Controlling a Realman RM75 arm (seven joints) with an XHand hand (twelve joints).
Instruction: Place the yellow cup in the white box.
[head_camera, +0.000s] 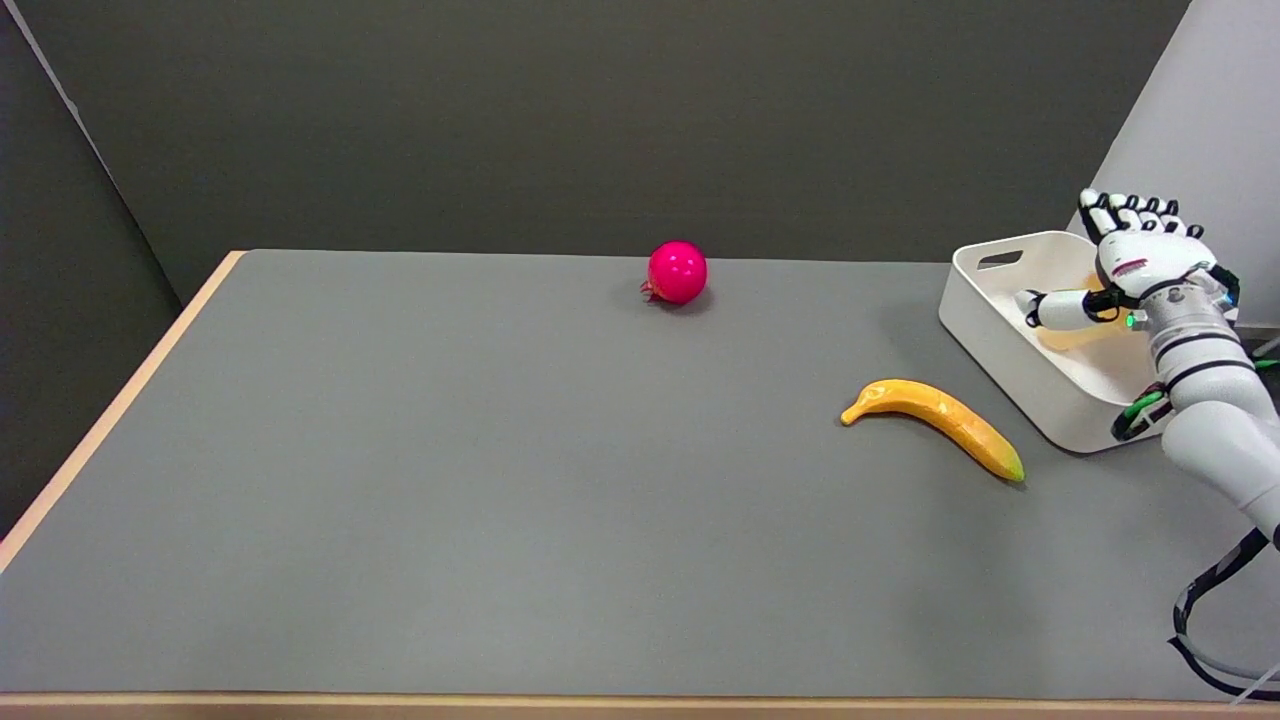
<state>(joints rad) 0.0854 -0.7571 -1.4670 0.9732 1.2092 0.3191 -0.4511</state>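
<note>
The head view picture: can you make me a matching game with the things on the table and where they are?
Things:
1. Bright pink round ball
2. Yellow curved banana
3. White plastic box with handle slots
4. Right hand

Places:
A. Over the white box
B. Far side of the grey table, near the middle
C. At the table's right end
D. Lying on the table just left of the box

Pairs: 1-B, 2-D, 3-C, 4-A
</note>
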